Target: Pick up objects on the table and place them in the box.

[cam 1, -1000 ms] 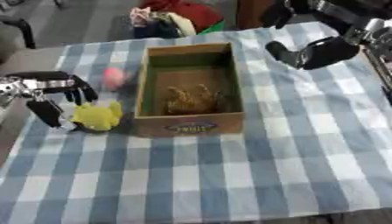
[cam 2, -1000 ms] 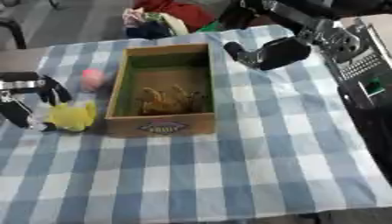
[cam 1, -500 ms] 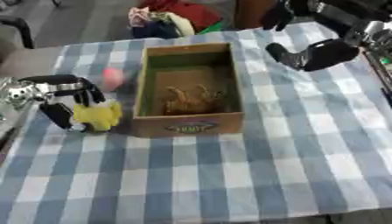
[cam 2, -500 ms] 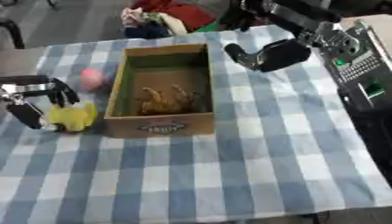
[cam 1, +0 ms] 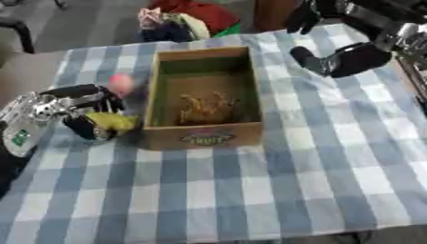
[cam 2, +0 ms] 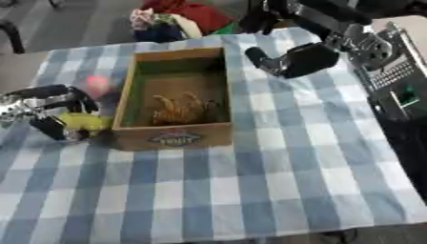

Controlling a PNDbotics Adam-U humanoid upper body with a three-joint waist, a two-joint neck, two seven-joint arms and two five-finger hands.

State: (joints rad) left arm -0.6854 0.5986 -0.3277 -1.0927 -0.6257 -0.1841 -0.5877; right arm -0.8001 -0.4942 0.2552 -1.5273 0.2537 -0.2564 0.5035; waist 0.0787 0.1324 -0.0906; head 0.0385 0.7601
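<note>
An open cardboard box (cam 1: 203,138) stands mid-table on the blue checked cloth, with a brownish-yellow object (cam 1: 207,107) lying inside it. Just left of the box, my left hand (cam 1: 79,109) has its fingers curled round a yellow object (cam 1: 112,122), right against the box's left wall. A small pink object (cam 1: 122,82) lies on the cloth behind that hand. My right hand (cam 1: 349,58) hovers over the cloth right of the box's far end, fingers curled with nothing in them.
A pile of red, green and white cloth items (cam 1: 184,20) lies beyond the table's far edge. My right forearm shows at the right side in the right eye view. The near half of the cloth (cam 1: 250,190) is bare.
My left hand has closed round the yellow object and shifted right towards the box's left wall. The right hand has barely moved.
</note>
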